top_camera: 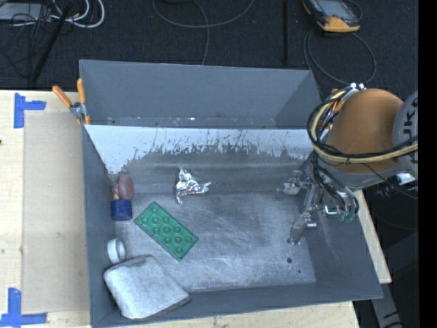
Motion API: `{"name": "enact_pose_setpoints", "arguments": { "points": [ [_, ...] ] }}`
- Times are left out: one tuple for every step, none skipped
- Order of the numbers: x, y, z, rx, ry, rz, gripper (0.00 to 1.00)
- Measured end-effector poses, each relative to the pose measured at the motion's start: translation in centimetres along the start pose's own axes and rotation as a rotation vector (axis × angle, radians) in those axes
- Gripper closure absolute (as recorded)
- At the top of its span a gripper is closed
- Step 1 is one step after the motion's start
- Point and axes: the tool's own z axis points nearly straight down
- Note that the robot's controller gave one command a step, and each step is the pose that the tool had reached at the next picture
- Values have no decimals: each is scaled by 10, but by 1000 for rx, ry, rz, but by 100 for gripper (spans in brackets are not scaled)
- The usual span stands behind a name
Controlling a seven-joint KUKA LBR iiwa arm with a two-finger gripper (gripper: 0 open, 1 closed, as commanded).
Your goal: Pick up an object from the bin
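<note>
green studded plate point(166, 231) and foil wad point(190, 185) lie well apart from claw point(298, 234).

Details too small or masked in the grey metal bin point(205, 104)

The state of the two-finger gripper point(298, 232) cannot be told at this scale, and its upper part is masked by cables point(326, 200). The small pinkish piece on a blue base point(122, 198) by the left wall cannot be identified, nor can the small white round piece point(116, 250).

The arm point(410, 120) has a round orange cover point(363, 125), black and yellow cables point(326, 134), and a thin grey gripper point(298, 232).
</note>
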Motion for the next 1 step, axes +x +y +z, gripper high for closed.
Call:
{"name": "enact_pose_setpoints", "arguments": {
  "points": [
    [-50, 43, 83, 0, -6, -220, 0]
  ]
}}
